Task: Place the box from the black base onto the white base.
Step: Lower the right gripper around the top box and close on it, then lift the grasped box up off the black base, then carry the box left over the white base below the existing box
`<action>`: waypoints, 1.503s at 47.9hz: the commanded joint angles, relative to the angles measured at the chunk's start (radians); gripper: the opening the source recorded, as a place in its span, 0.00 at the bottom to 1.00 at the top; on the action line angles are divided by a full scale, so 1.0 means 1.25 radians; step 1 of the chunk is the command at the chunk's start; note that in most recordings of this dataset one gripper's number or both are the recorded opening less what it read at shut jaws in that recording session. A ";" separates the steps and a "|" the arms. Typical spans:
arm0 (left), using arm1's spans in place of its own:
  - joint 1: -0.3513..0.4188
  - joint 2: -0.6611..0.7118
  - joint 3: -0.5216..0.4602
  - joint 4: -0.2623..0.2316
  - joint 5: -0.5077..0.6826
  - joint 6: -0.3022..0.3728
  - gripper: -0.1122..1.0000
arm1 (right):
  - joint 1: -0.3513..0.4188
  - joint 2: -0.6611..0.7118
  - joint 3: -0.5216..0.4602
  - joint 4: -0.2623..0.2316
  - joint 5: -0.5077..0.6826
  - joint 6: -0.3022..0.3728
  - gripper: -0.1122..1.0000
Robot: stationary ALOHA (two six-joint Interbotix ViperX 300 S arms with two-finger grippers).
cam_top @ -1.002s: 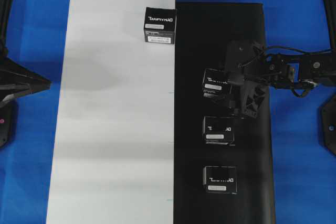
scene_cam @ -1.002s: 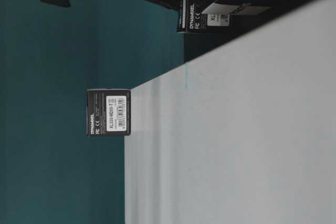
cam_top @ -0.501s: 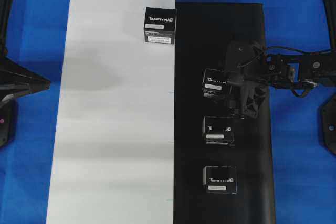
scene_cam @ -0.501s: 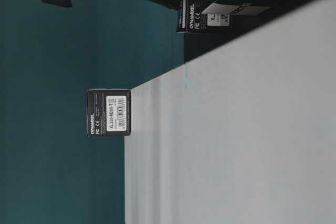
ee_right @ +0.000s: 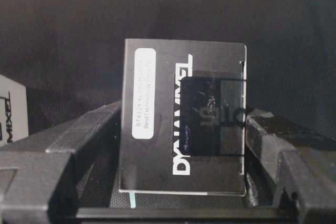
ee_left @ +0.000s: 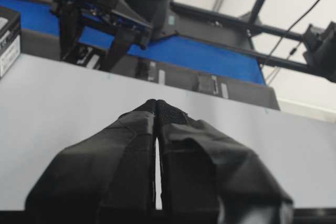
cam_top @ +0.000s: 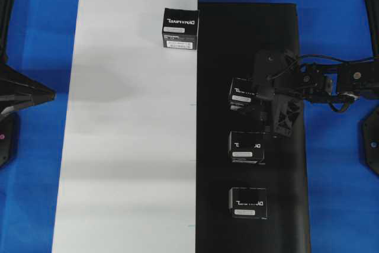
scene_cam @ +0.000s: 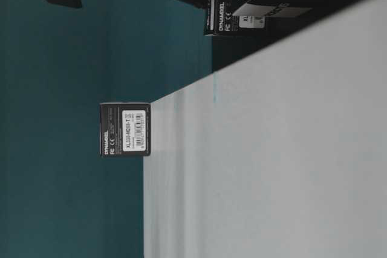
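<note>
A small black box (cam_top: 244, 94) (ee_right: 184, 114) with white lettering lies on the black base (cam_top: 237, 39). My right gripper (cam_top: 253, 96) (ee_right: 184, 129) reaches in from the right, and its fingers press on both sides of this box. Two more boxes (cam_top: 246, 147) (cam_top: 248, 202) sit lower on the black base. Another box (cam_top: 180, 28) (scene_cam: 125, 129) stands on the white base (cam_top: 130, 117), at its far right edge. My left gripper (cam_top: 52, 94) (ee_left: 156, 103) rests at the left, shut and empty, beside the white base.
Blue table surface (cam_top: 337, 205) surrounds both sheets. The right arm's body (cam_top: 349, 81) stretches over the black base's right edge. The arm stands (cam_top: 370, 146) sit at the table's sides.
The right gripper's fingers have closed in on the box. The box has shifted slightly. The left arm has not moved.
</note>
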 commanded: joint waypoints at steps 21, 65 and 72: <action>-0.001 0.005 -0.021 0.002 -0.004 0.001 0.11 | -0.006 -0.098 -0.049 0.004 0.110 0.004 0.71; -0.001 0.006 -0.020 0.002 -0.005 0.001 0.11 | -0.020 -0.178 -0.188 0.006 0.282 -0.005 0.71; -0.001 0.007 -0.020 0.001 -0.004 0.001 0.11 | -0.006 -0.163 -0.207 0.005 0.282 -0.006 0.71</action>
